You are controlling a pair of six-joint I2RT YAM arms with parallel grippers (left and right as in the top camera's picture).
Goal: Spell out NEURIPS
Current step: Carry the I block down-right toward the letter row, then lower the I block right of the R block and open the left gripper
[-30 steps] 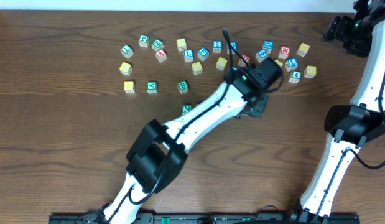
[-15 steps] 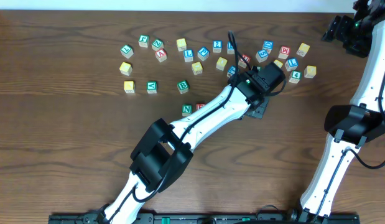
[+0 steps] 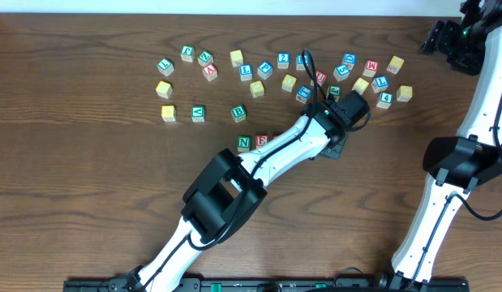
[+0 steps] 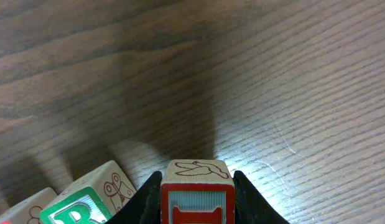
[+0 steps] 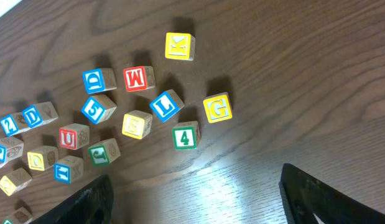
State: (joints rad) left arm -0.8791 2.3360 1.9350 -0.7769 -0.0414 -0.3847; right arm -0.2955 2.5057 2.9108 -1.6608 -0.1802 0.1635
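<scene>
A green N cube (image 3: 243,143) and a red E cube (image 3: 261,141) sit side by side mid-table. My left gripper (image 4: 196,175) is shut on a red-framed cube (image 4: 197,200) resting on the wood; its letter is cut off by the frame edge. A green-lettered cube (image 4: 86,202) stands just left of it. In the overhead view the left gripper (image 3: 336,148) is right of the N-E pair. The red U cube (image 5: 74,137) lies in the back cluster. My right gripper (image 5: 208,199) is open and empty, raised at the far right (image 3: 453,40).
Loose cubes lie in a band along the back: yellow K (image 5: 180,46), red M (image 5: 139,78), blue L (image 5: 166,104), yellow G (image 5: 217,109), green 4 (image 5: 185,137). More lie at the back left, including a green B (image 3: 238,113). The left arm (image 3: 267,162) crosses the table diagonally.
The left arm has swung to the right and uncovered the red E cube beside the N. Its wrist has shifted slightly down and right. The right arm has not moved.
</scene>
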